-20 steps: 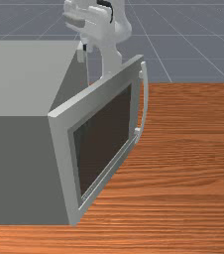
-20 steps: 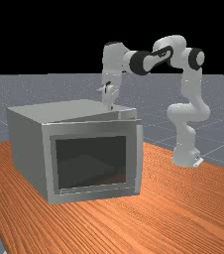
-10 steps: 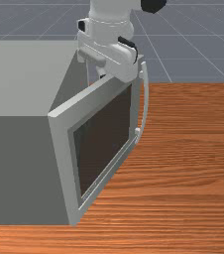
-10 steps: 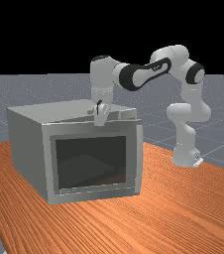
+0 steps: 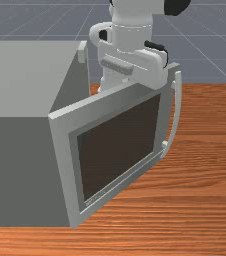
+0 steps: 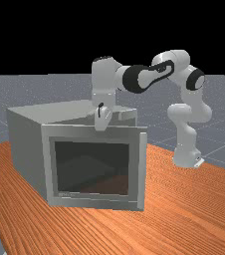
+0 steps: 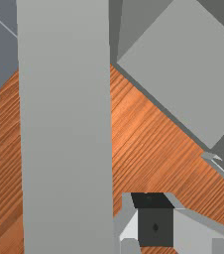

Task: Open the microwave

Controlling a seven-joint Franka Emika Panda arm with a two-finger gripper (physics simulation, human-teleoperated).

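Our microwave [image 5: 20,165] sits on the table [image 5: 200,200] at the front view's left, its door [image 5: 117,145] partly open; more swing likely remains. Our claw [image 7: 155,221] is beside the door's inner side, whether wide or narrow we cannot tell

the table [image 5: 200,210] looks like wood, its grain streaking to the edges. the microwave [image 5: 15,170] has a smooth, matt grey body, its door frame [image 5: 68,170] alike, the window [image 5: 117,145] dark and glassy. the arm [image 6: 186,144] looks like smooth white plastic.
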